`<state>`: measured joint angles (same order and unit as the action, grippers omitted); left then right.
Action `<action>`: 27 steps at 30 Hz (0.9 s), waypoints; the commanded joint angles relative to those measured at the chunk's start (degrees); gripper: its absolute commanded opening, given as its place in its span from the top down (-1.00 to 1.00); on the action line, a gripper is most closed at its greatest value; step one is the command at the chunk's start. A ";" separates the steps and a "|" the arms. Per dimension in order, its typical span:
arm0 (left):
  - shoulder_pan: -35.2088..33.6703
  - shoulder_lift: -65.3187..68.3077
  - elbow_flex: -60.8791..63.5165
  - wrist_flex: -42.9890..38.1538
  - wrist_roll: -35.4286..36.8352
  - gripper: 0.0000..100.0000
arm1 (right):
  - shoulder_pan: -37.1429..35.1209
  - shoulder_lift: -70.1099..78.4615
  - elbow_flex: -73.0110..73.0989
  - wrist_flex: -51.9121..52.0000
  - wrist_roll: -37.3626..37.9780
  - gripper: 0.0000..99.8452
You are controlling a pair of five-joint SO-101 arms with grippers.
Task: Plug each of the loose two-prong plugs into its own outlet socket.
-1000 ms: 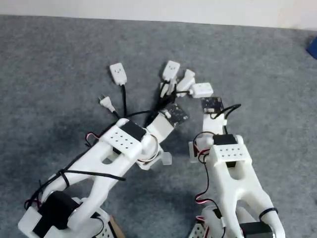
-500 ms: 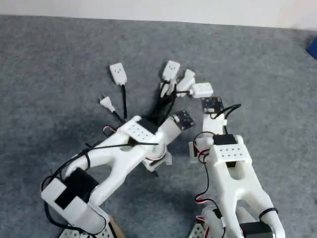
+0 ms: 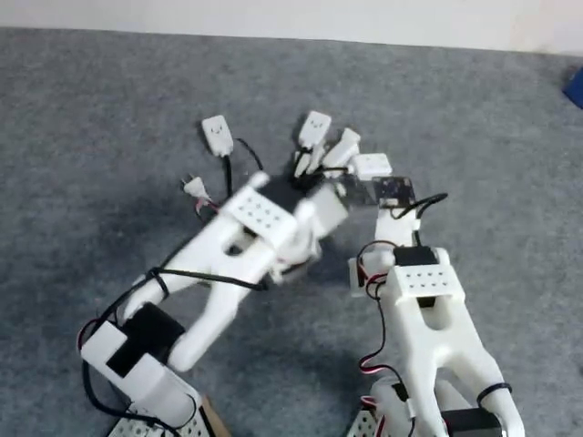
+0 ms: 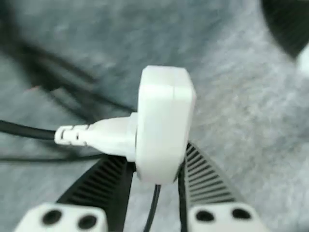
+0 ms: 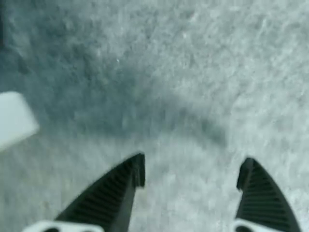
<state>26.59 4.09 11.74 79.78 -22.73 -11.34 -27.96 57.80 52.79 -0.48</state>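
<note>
Grey felt-like worktop (image 3: 109, 109) across the whole high view, with a pale wall strip (image 3: 273, 16) along the far edge. Towards the left, a small white loose two-prong plug (image 3: 193, 188) flat on the felt, on a thin black cord (image 3: 228, 173). Just beyond it, a white rectangular outlet socket (image 3: 217, 133), also flat on the felt and apart from the plug.

Next, the white left arm (image 3: 228, 264), stretched diagonally towards the middle of the worktop. In the left wrist view, left pincer (image 4: 157, 162) clamped on a white rounded block (image 4: 164, 121), with 1 black ribbed finger (image 4: 113, 181) against each side. Ribbed white collar (image 4: 72, 135) and black cord out of 1 flat face of the block. No slots or prongs in sight, so plug or socket impossible to tell.

Beyond the left arm's tip, 3 more white sockets fanned close together: the left one (image 3: 314, 128), the middle one (image 3: 342, 146), the right one (image 3: 371, 166).

Further right, the white right arm (image 3: 424, 309), with a dark circuit board (image 3: 392, 189) at its front end, just beside the rightmost socket. In the right wrist view, right pincer (image 5: 193, 162) wide open, black fingers (image 5: 123, 188) over bare grey felt. A white blurred shape (image 5: 14, 118) off to 1 side, apart from the fingers.

At the far right edge of the high view, a blue corner (image 3: 574, 86).
</note>
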 commanded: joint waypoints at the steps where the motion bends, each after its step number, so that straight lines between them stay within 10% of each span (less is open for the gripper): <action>1: -6.11 -0.48 -12.44 8.00 -2.37 0.99 | 0.22 -0.84 -1.01 0.22 -0.26 0.40; 10: -34.24 0.04 -28.79 15.30 -14.59 0.99 | 0.22 -0.84 -1.01 0.22 -0.18 0.40; 19: -66.07 4.09 -28.79 -1.93 -22.33 0.99 | 0.22 -0.84 -1.01 0.31 1.76 0.40; 27: -78.37 21.58 -37.14 -14.86 -14.77 0.99 | 0.22 -0.57 -1.01 0.31 1.93 0.40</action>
<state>-48.66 22.20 -17.54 68.62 -40.84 -11.78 -27.96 57.98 52.88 0.66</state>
